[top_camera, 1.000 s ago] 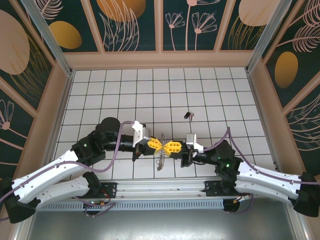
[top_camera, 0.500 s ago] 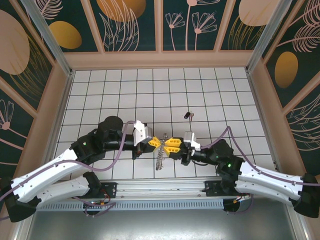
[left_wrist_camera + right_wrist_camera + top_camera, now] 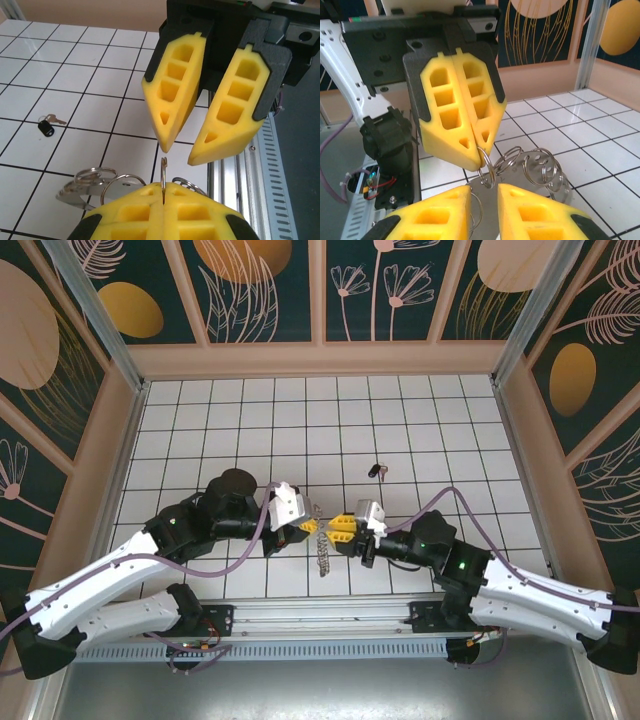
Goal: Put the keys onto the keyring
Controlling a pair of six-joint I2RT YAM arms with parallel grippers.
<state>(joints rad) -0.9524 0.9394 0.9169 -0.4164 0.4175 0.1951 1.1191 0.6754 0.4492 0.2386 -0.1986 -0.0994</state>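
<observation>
The keyring [image 3: 323,555] is a silvery metal plate carrying several split rings [image 3: 540,167]. It hangs from my left gripper [image 3: 312,526], whose yellow fingers are shut on the edge of one ring [image 3: 163,172] in the left wrist view. My right gripper [image 3: 340,530] faces it tip to tip. Its jaws stand slightly apart on either side of that ring [image 3: 487,172], not touching it. The keys [image 3: 375,469], a small dark fob with a metal key [image 3: 47,126], lie alone on the tiled floor beyond both grippers.
White tiled floor [image 3: 250,420] stretches to the patterned back and side walls. The metal rail [image 3: 320,618] holding both arm bases runs along the near edge, just below the grippers. Purple cables loop over both arms.
My right gripper has opened and let go of the ring. Both grippers have drawn a little apart and shifted slightly away from the rail, and the keyring now hangs from the left one alone.
</observation>
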